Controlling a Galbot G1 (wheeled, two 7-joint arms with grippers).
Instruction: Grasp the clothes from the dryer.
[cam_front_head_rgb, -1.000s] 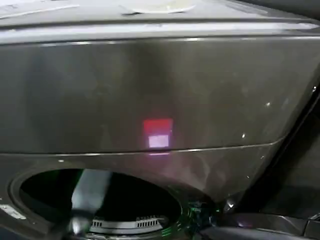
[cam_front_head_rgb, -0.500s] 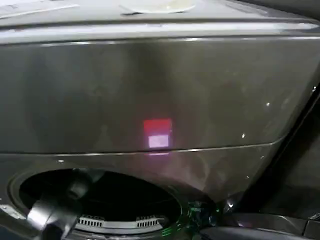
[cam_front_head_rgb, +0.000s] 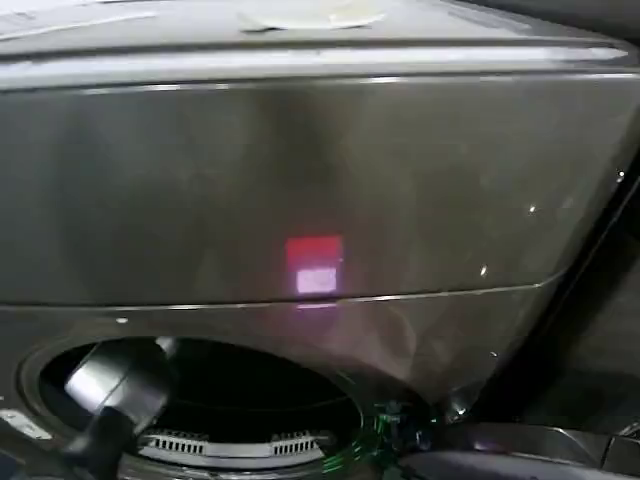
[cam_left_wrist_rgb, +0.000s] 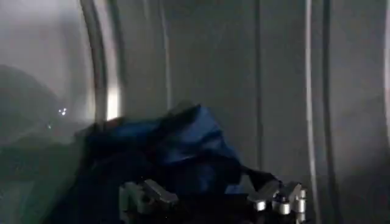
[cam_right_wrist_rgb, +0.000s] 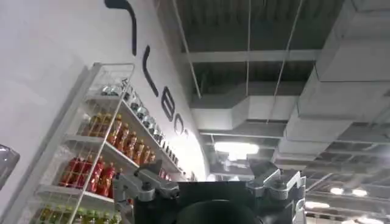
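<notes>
The dryer (cam_front_head_rgb: 320, 180) fills the head view, dark bronze-grey with a red-pink light (cam_front_head_rgb: 316, 265). Its round porthole (cam_front_head_rgb: 200, 400) opens at the lower left, and my left arm (cam_front_head_rgb: 115, 395) reaches into it. Inside the drum lies the clothes (cam_left_wrist_rgb: 177, 146), a small navy-blue bundle against the ribbed metal wall. My left gripper (cam_left_wrist_rgb: 213, 196) is open just in front of it, one finger on each side of the fabric's near edge. My right gripper (cam_right_wrist_rgb: 213, 185) is open, holds nothing and points up at the ceiling, away from the dryer.
A slotted grille (cam_front_head_rgb: 240, 445) runs along the porthole's lower inside edge. A dark glossy part (cam_front_head_rgb: 520, 450) sticks out at the dryer's lower right. A pale flat disc (cam_front_head_rgb: 310, 14) lies on top. A wire shelf of bottles (cam_right_wrist_rgb: 103, 158) stands by a white wall.
My left arm has shifted inside the porthole, from upright at the opening's left-centre to lying lower and further left. The dryer has not moved.
</notes>
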